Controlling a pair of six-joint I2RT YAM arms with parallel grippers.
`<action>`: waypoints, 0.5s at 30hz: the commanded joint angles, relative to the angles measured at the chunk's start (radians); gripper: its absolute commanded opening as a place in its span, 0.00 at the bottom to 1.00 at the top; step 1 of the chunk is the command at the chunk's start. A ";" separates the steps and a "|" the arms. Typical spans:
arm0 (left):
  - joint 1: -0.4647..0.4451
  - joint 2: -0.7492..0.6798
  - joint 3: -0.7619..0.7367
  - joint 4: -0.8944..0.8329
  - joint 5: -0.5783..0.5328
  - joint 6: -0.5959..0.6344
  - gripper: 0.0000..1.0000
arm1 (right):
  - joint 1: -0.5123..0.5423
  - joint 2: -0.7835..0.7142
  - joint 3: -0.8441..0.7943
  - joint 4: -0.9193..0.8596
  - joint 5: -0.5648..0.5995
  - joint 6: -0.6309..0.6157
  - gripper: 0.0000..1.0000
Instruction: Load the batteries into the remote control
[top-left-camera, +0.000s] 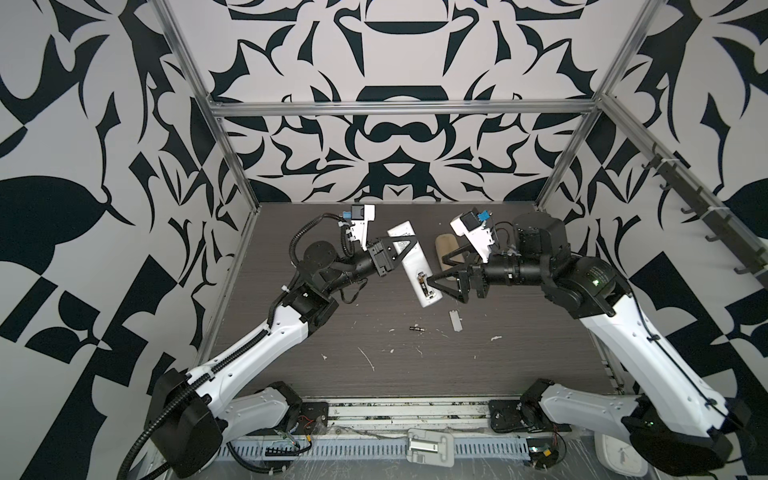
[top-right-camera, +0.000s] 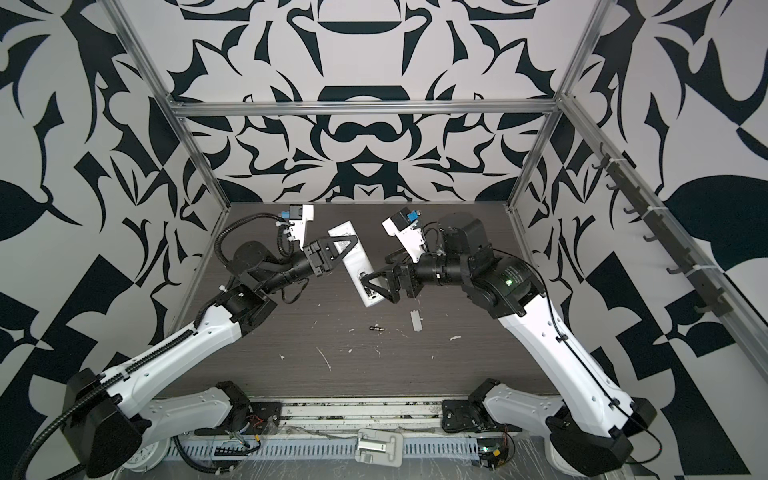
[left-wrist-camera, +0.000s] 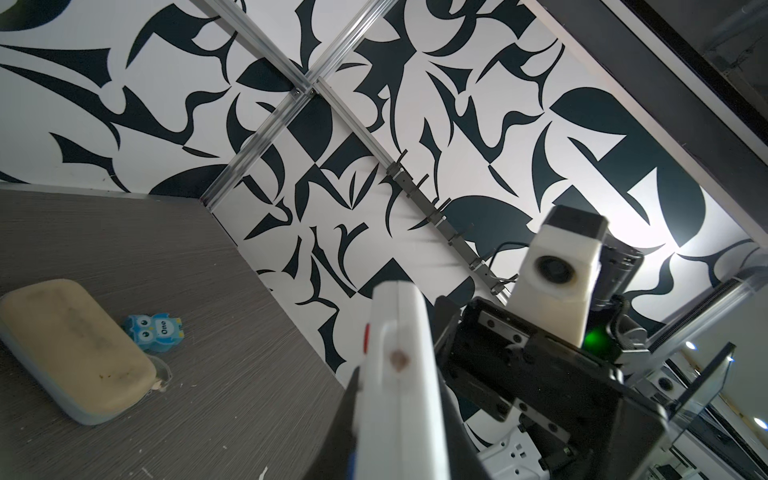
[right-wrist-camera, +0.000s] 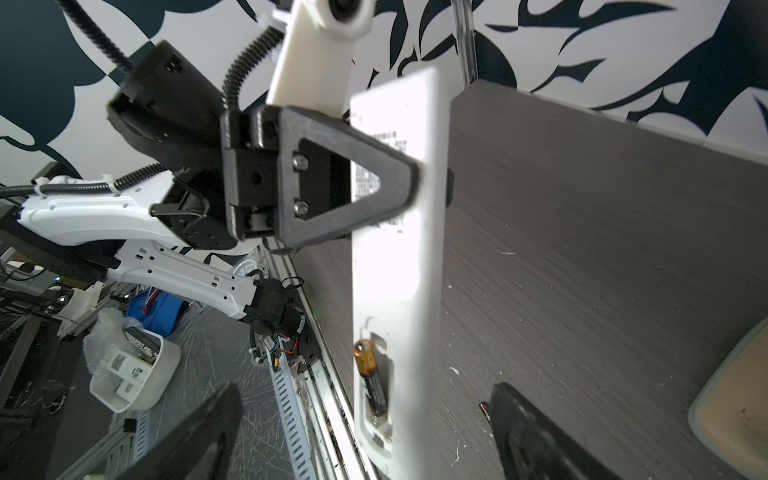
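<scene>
I am clamping the remote (right-wrist-camera: 395, 270) in my left gripper (right-wrist-camera: 430, 183), compartment up, steadying it while my right gripper (top-left-camera: 437, 272) is hanging released by the battery (right-wrist-camera: 372, 382).

A long, slim white remote control (top-left-camera: 415, 270) (top-right-camera: 357, 266) (right-wrist-camera: 395, 270) is clamped near its far end in the left claw (right-wrist-camera: 430, 183) above the surface (top-left-camera: 332, 332), slanting across it with its plain back up. The battery bay at its near end is uncovered, and one black-and-gold battery (right-wrist-camera: 372, 382) (top-left-camera: 422, 282) lies lengthwise inside. The second battery (top-left-camera: 417, 329) (top-right-camera: 376, 329), a tiny dark cylinder, lies flat on the surface, apart from the remote's near end.
</scene>
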 joint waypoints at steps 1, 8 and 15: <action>-0.002 -0.015 0.045 0.019 0.046 -0.008 0.00 | -0.021 -0.023 -0.030 0.035 -0.062 0.029 0.97; -0.002 -0.022 0.055 -0.004 0.053 -0.005 0.00 | -0.033 -0.011 -0.095 0.165 -0.159 0.146 0.99; -0.002 -0.023 0.057 -0.020 0.054 -0.002 0.00 | -0.043 0.007 -0.110 0.179 -0.169 0.182 0.99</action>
